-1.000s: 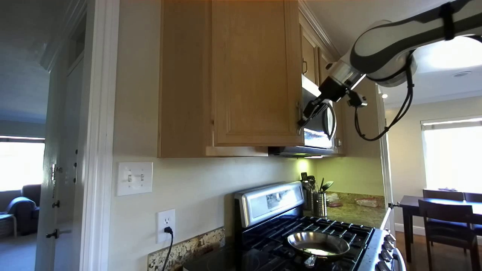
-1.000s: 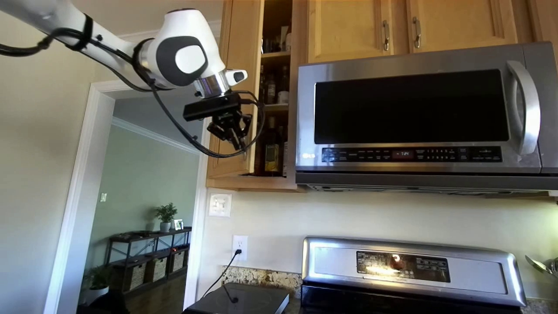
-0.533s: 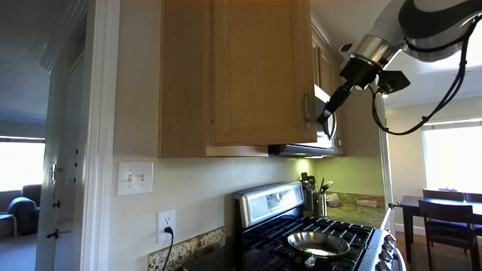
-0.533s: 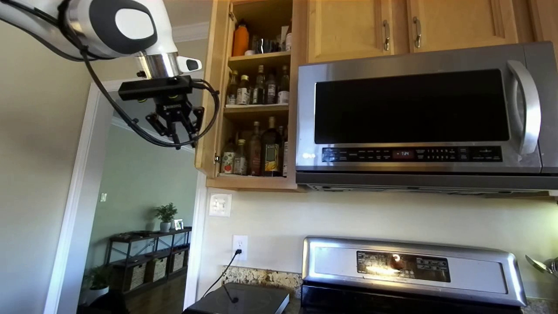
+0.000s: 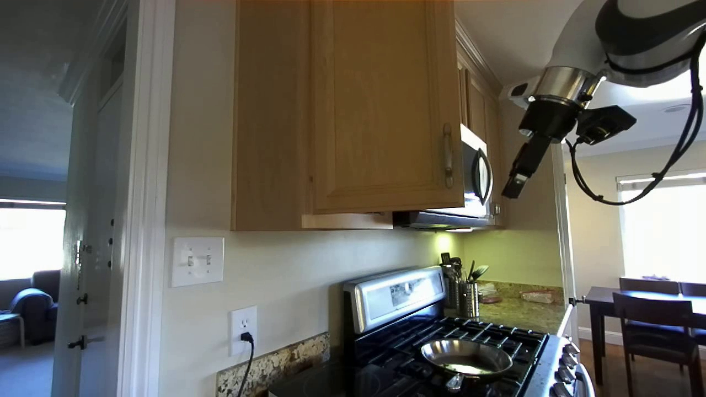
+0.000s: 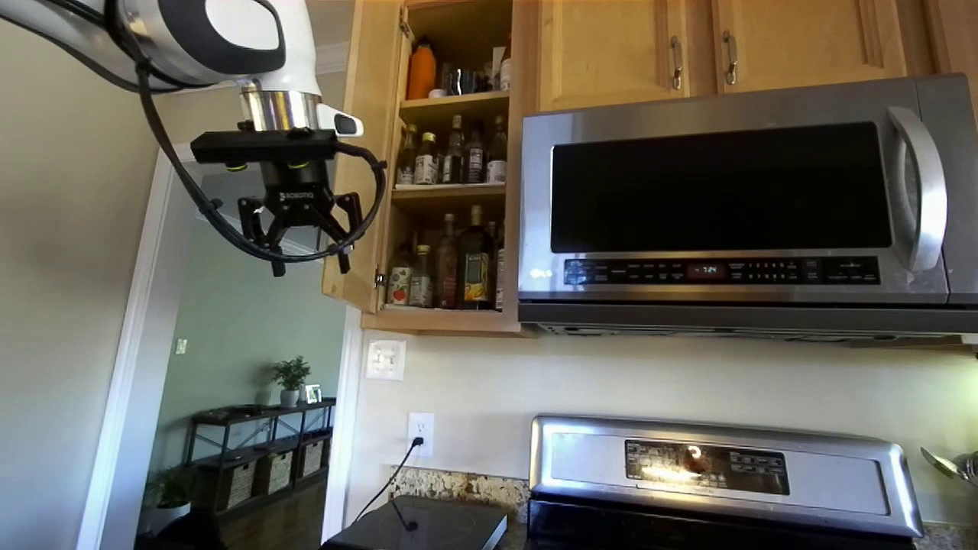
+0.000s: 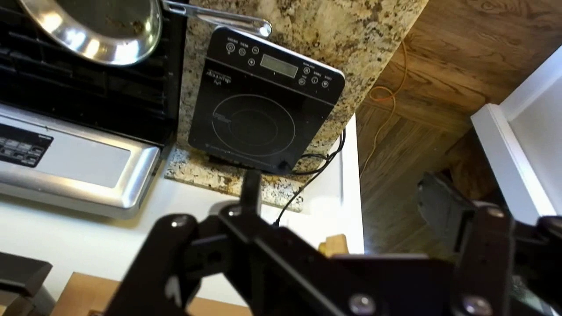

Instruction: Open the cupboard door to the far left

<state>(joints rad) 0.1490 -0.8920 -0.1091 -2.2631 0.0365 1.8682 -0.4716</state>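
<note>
The cupboard door (image 5: 380, 110), light oak with a framed panel, stands swung out from its cabinet in both exterior views. Its inner face (image 6: 370, 99) shows beside shelves of bottles. Low on the door's free edge is the slim metal handle (image 5: 448, 154). My gripper (image 6: 311, 266) hangs in front of the door, pointing down, with its fingers spread wide and nothing between them. In an exterior view a gap separates the gripper (image 5: 514, 187) from the handle. In the wrist view, one finger (image 7: 251, 188) shows over the counter edge and the other over the floor.
A steel microwave (image 6: 718, 191) hangs right of the open cabinet, below shorter wooden doors (image 6: 611, 53). Underneath are the stove (image 5: 408, 298) with a pan (image 5: 466, 358) and a black portable cooktop (image 7: 259, 118). A doorway frame (image 6: 130, 344) stands to the left.
The door has swung from partly open to wide open, uncovering the shelves. My gripper was at the handle with its fingers together; it has come away from it and its fingers have spread.
</note>
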